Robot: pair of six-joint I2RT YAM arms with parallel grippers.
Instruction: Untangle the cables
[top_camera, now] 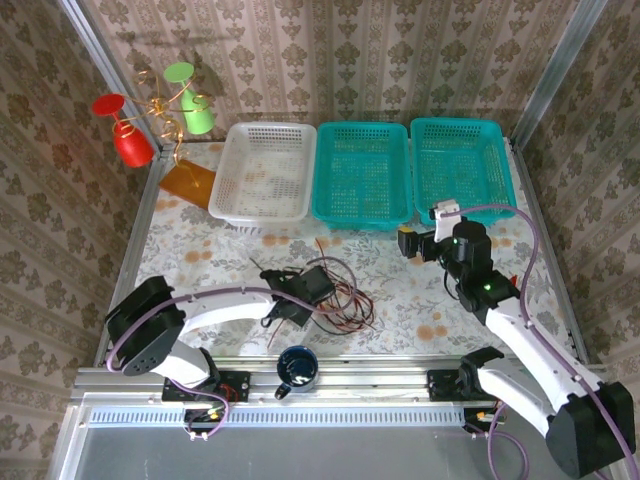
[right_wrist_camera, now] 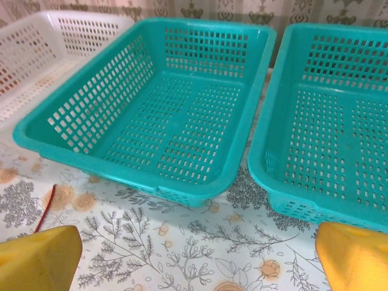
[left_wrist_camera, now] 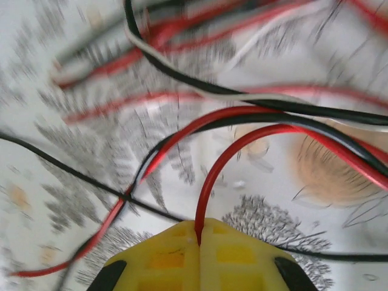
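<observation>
The cables [top_camera: 340, 290] lay in a loose tangle of black and red loops on the flowered table [top_camera: 200, 260], a little toward 6 o'clock from its middle in the top view. The left claw [top_camera: 300, 295] sat at the 9 o'clock edge of that tangle, low over the cloth. Its wrist camera showed the two yellow fingers [left_wrist_camera: 163, 257] pressed together, clenched on a red cable [left_wrist_camera: 209, 188] that rose from the seam between them and arched away toward 3 o'clock. Other red, black and white strands crossed the cloth beyond it, some blurred.

The right claw [top_camera: 410, 243] hung toward 3 o'clock from the tangle, well apart from it and near the front rim of the right teal basket [top_camera: 455, 123]. It stood released, its yellow fingers [right_wrist_camera: 36, 257] spread wide with nothing between them, facing the gap between the two teal baskets. A short piece of red cable showed at 9 o'clock in that wrist view.

Along the 12 o'clock edge stood a white basket [top_camera: 222, 170], the middle teal basket [top_camera: 316, 170] and the right one, side by side. A wire stand [top_camera: 160, 110] with a red and a green cup stood at 10 o'clock. A dark mug [top_camera: 297, 368] sat at 6 o'clock, between the arm bases.
</observation>
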